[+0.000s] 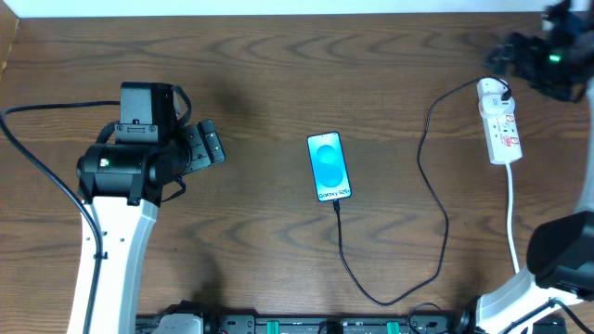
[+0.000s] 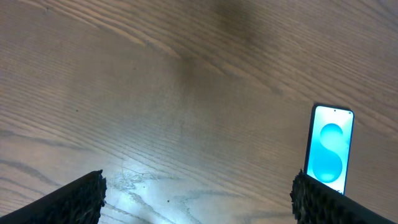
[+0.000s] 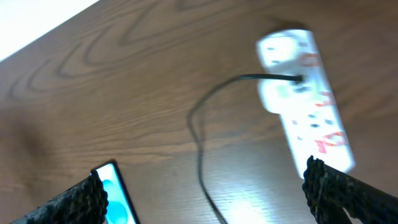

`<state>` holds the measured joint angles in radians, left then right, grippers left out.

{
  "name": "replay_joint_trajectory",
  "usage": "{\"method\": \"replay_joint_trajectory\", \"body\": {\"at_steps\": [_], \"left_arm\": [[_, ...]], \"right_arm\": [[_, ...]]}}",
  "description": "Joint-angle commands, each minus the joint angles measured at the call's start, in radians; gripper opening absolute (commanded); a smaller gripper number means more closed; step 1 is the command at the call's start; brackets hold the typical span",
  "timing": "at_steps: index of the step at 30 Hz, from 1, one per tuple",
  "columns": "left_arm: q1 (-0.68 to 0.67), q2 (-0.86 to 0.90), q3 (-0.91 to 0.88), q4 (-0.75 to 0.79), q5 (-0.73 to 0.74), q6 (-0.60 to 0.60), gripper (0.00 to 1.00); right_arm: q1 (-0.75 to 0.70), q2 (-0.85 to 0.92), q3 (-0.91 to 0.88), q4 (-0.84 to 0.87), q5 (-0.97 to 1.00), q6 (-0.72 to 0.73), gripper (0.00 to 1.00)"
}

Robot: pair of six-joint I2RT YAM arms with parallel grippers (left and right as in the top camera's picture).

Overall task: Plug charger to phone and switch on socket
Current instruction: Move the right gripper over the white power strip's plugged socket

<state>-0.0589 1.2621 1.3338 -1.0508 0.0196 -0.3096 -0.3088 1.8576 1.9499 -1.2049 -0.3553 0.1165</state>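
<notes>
My charger cable (image 1: 446, 223) meets the near short edge of the phone (image 1: 329, 167), which lies face up and lit blue-cyan mid-bench (image 1: 260, 56). The cable loops toward the arm bases, then climbs to its white plug (image 1: 498, 90), seated in the far end of the white power strip (image 1: 502, 125) on the right. I cannot tell if the strip is switched on. My right tool (image 3: 205, 186) hovers near the strip, spread wide and gripping nothing. My left tool (image 2: 198, 186), equally wide and empty, sits left of the phone.

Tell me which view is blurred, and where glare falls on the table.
Right wrist view: blurred, the socket smeared, its red markings unreadable. Left wrist view: sharper, white glare on the table near the bottom edge, the phone screen glowing. Overhead view: sharp at the centre, the charger a crisp line.
</notes>
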Motion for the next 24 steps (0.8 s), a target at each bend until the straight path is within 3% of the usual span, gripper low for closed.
{"method": "replay_joint_trajectory", "body": {"at_steps": [1,6,11,18,24], "left_arm": [[0.002,0.000,0.000,-0.003,-0.013,0.010,0.95],[0.002,0.000,0.000,-0.003,-0.013,0.010,0.95],[0.002,0.000,0.000,-0.003,-0.013,0.010,0.95],[0.002,0.000,0.000,-0.003,-0.013,0.010,0.95],[0.002,0.000,0.000,-0.003,-0.013,0.010,0.95]], "right_arm": [[-0.088,-0.013,0.024,-0.011,-0.052,-0.056,0.99],[-0.174,-0.007,0.011,0.000,-0.071,-0.153,0.99],[-0.183,-0.005,-0.034,0.034,-0.104,-0.152,0.99],[-0.175,-0.004,-0.236,0.310,-0.101,-0.158,0.99],[-0.174,-0.004,-0.381,0.404,-0.191,-0.222,0.99]]}}
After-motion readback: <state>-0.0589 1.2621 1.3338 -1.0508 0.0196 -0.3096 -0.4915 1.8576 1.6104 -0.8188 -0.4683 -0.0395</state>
